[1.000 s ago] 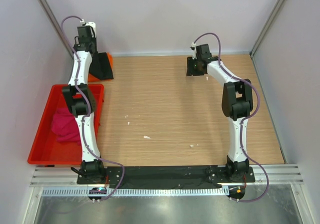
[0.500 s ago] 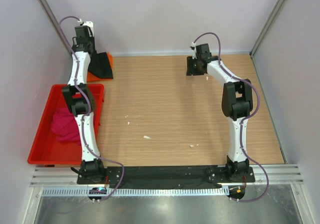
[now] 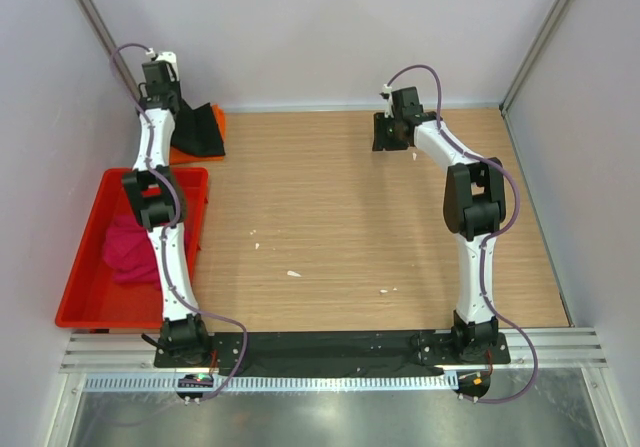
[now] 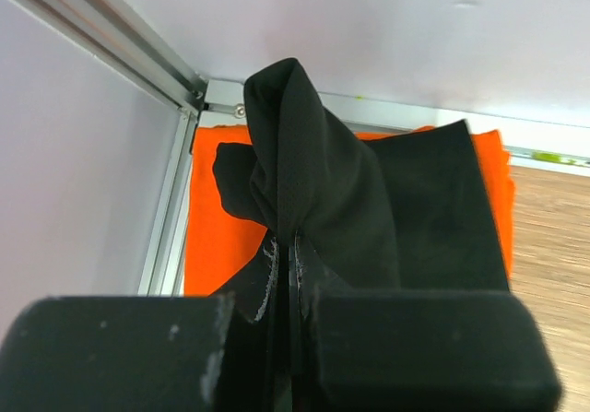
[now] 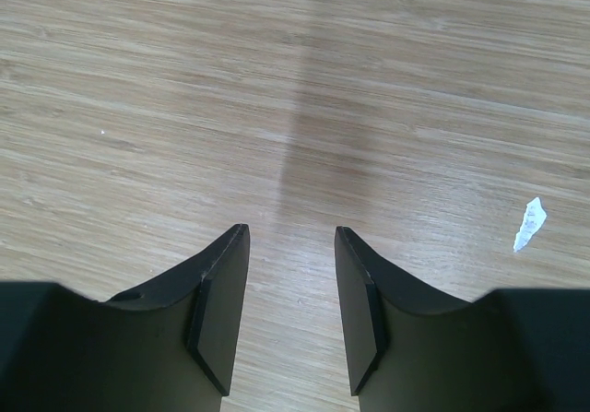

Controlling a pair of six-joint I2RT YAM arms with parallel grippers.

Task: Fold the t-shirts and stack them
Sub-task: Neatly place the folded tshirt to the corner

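Note:
My left gripper (image 4: pixel 288 246) is shut on a pinched fold of the black t-shirt (image 4: pixel 369 200) and holds it lifted at the table's far left corner (image 3: pixel 165 107). The black t-shirt (image 3: pixel 200 132) drapes down onto the folded orange t-shirt (image 4: pixel 217 237), whose edge shows beneath it (image 3: pixel 218 117). The magenta-pink t-shirt (image 3: pixel 125 252) lies crumpled in the red tray (image 3: pixel 85 297). My right gripper (image 5: pixel 290 237) is open and empty over bare wood at the far middle-right (image 3: pixel 388 132).
The red tray stands along the left edge of the wooden table (image 3: pixel 350 227). Small white scraps lie on the wood (image 3: pixel 293 273) (image 5: pixel 528 225). Walls and a metal corner post (image 4: pixel 166 89) close in behind the left gripper.
My left gripper has come down a little and moved toward the far left corner, keeping hold of the black t-shirt. The right arm has not moved.

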